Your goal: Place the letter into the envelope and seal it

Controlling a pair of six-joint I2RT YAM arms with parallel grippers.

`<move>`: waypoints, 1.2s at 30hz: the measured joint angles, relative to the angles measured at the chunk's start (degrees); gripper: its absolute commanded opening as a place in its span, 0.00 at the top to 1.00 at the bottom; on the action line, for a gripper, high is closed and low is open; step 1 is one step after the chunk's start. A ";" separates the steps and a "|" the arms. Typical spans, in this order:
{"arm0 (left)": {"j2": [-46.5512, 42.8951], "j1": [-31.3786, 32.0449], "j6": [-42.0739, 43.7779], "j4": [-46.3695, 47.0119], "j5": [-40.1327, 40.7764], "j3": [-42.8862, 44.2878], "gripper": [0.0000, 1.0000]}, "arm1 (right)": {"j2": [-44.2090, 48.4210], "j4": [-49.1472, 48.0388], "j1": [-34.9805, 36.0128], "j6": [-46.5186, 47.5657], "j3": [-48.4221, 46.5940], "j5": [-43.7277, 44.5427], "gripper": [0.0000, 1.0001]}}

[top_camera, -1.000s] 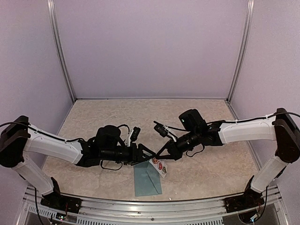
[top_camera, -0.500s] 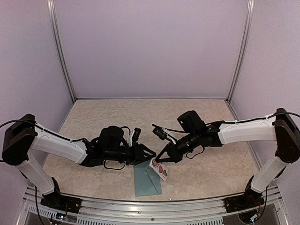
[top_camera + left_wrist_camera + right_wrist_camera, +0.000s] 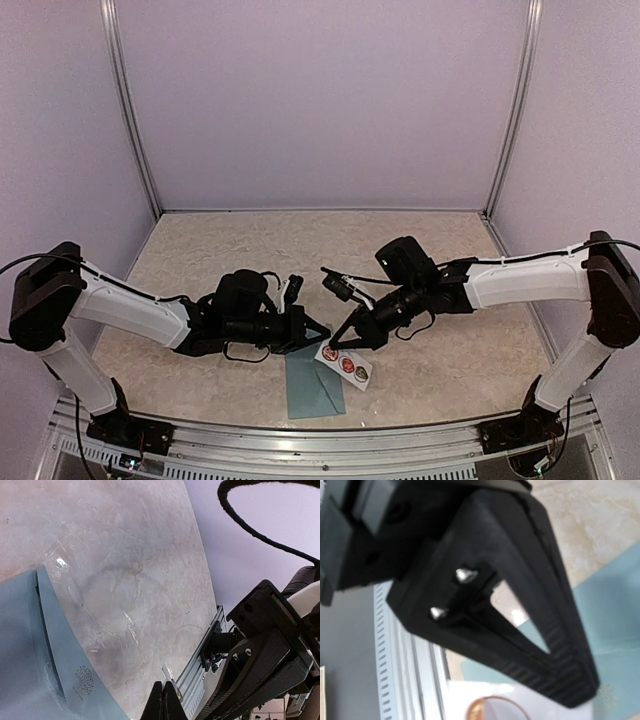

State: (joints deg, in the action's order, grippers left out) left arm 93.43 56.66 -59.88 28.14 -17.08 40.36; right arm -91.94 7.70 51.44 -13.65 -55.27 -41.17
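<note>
The teal envelope (image 3: 313,385) lies flat near the table's front edge, and its corner with a small tree print shows in the left wrist view (image 3: 30,655). The letter is not visible in any view. A white strip of round stickers (image 3: 346,364) hangs over the envelope's upper right corner. My right gripper (image 3: 338,345) is shut on the strip's upper end; an orange-rimmed sticker (image 3: 505,711) shows just below its tips (image 3: 580,695). My left gripper (image 3: 323,334) meets the strip from the left. Its jaws (image 3: 164,692) are pressed together, with a thin white sliver (image 3: 170,677) sticking out past the tips.
The aluminium front rail (image 3: 320,445) runs just beyond the envelope and appears in the left wrist view (image 3: 200,667). The right arm's dark wrist housing (image 3: 270,660) hangs close to my left fingers. Beige marbled tabletop (image 3: 300,250) stretches behind both arms.
My left gripper has closed from half open to shut against the strip. My right gripper and the sticker strip have shifted slightly down.
</note>
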 measured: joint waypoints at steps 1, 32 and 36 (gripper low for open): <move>0.00 0.00 0.09 -0.22 0.13 0.09 1.00 | 0.00 0.00 0.15 -0.13 0.00 0.00 1.00; -18.86 -5.42 3.85 -6.10 7.21 -6.32 0.30 | 8.81 -5.68 0.70 -7.13 2.73 4.22 1.00; -22.53 -5.77 2.82 -5.95 5.62 -6.78 0.21 | 8.20 -6.21 0.96 -7.28 2.84 4.50 1.00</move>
State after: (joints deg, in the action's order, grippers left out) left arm 70.89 50.89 -57.06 22.20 -11.46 33.58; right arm -83.74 1.50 52.40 -20.93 -52.42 -36.67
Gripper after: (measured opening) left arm 0.753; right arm 0.003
